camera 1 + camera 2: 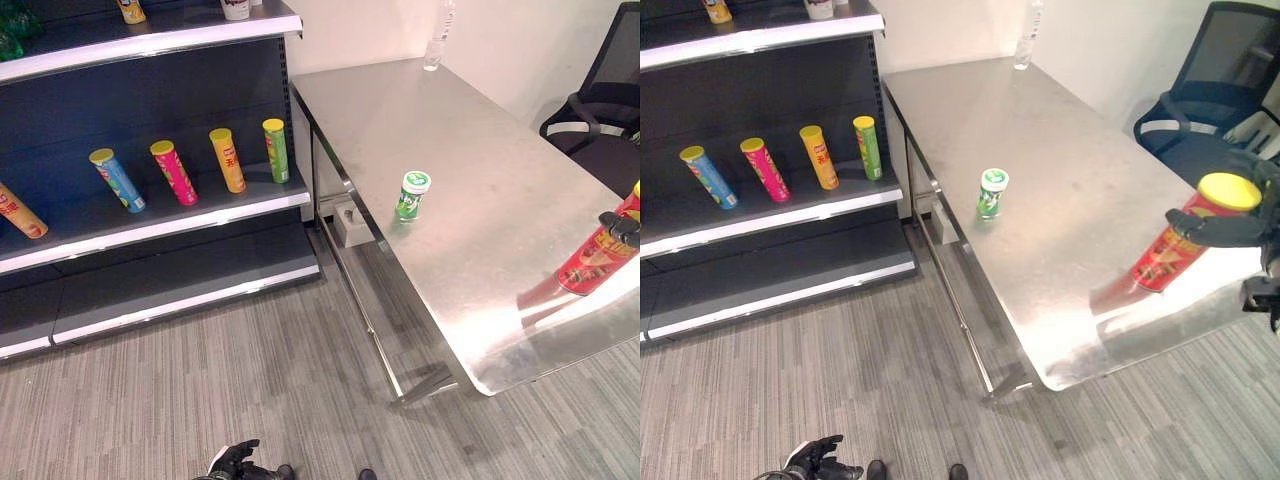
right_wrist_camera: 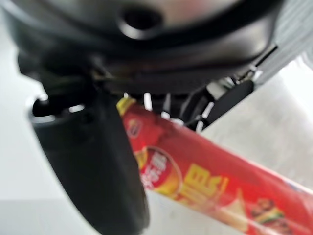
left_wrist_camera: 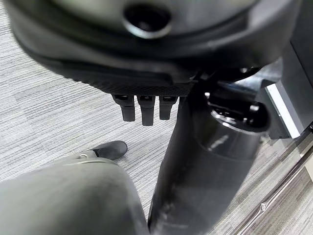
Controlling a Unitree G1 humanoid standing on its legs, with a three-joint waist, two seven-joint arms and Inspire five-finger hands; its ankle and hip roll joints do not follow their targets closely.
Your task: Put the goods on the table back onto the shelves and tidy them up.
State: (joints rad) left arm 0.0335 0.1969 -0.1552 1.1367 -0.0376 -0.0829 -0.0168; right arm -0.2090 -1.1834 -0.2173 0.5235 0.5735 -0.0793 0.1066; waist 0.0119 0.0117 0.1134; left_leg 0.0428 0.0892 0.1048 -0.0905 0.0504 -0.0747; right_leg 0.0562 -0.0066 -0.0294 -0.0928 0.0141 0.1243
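Right hand (image 1: 1240,228) grips one red can (image 1: 1185,243); green cup (image 1: 991,192) and clear bottle on table (image 1: 1080,130).

Red can (image 2: 205,183) between dark fingers (image 2: 98,171)

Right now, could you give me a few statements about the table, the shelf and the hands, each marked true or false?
1. The right hand holds a red can with a yellow lid. True.
2. The red can stands upright. False: it is tilted, lid end up.
3. A small green can stands upright on the table. True.
4. The green can lies on the shelf. False: it is on the table; the shelf holds the blue can, pink can, orange can and a tall green one.
5. The left hand holds a can. False: it hangs low over the floor, holding nothing.
6. A clear bottle stands at the table's far edge. True.
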